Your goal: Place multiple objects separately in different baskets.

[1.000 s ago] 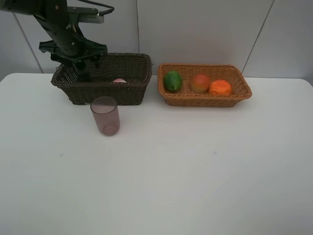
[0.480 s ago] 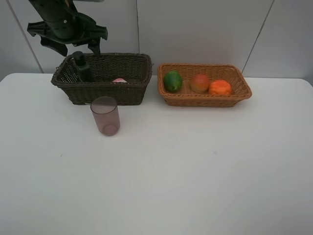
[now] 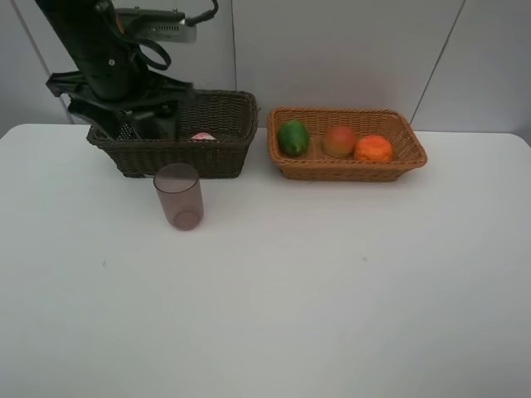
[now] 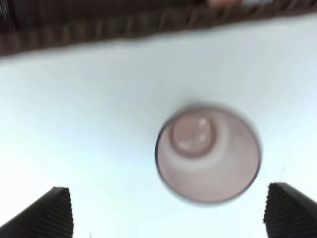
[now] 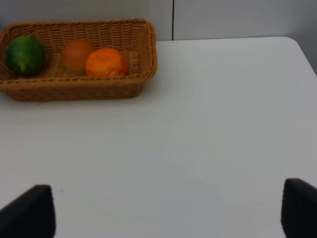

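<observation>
Left fingers (image 4: 59, 210) stand wide apart, holding nothing, above the cup (image 3: 178, 196) near the counter's (image 3: 332, 298) far left edge. Right fingers (image 5: 34, 210) also apart, over open counter.

Cup (image 3: 178, 196) on desk (image 3: 274, 298), just before left basket (image 3: 178, 141); right basket (image 3: 346, 146) beside it holds three fruits (image 3: 338, 140) in a row.

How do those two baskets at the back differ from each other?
The dark basket is deep brown with taller walls; the tan basket is orange-tan and shallower. The tan basket holds three fruits in a row: a green fruit, a peach and an orange. In the dark basket only something pink shows, and a robot arm hangs over its left end. Both are rectangular wicker, standing side by side.
</observation>
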Robot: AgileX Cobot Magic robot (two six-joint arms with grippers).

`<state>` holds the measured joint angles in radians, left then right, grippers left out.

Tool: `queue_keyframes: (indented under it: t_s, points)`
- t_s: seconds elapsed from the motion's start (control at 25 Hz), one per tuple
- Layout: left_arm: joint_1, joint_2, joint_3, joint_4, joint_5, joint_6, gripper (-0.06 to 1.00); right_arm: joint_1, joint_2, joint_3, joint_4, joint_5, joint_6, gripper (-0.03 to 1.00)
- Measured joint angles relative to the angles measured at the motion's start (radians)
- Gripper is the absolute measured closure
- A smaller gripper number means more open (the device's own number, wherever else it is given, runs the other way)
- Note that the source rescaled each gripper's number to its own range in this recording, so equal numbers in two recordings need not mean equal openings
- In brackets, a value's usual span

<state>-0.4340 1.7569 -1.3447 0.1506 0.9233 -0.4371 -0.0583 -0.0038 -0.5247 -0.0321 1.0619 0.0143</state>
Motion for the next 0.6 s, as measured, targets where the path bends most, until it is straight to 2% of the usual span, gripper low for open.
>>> queue_keyframes:
  t_s: [0.2, 0.4, 0.6]
  points:
    - [0.0, -0.029, 0.107, 0.0, -0.047, -0.058, -0.05, 0.0, 0.0, 0.0, 0.0, 0.0, 0.0, -0.02]
    - [0.013, -0.03, 0.182, 0.0, -0.16, -0.154, -0.05, 0.0, 0.0, 0.0, 0.0, 0.0, 0.0, -0.02]
    - [0.033, 0.0, 0.2, 0.0, -0.226, -0.208, -0.05, 0.0, 0.0, 0.0, 0.0, 0.0, 0.0, -0.02]
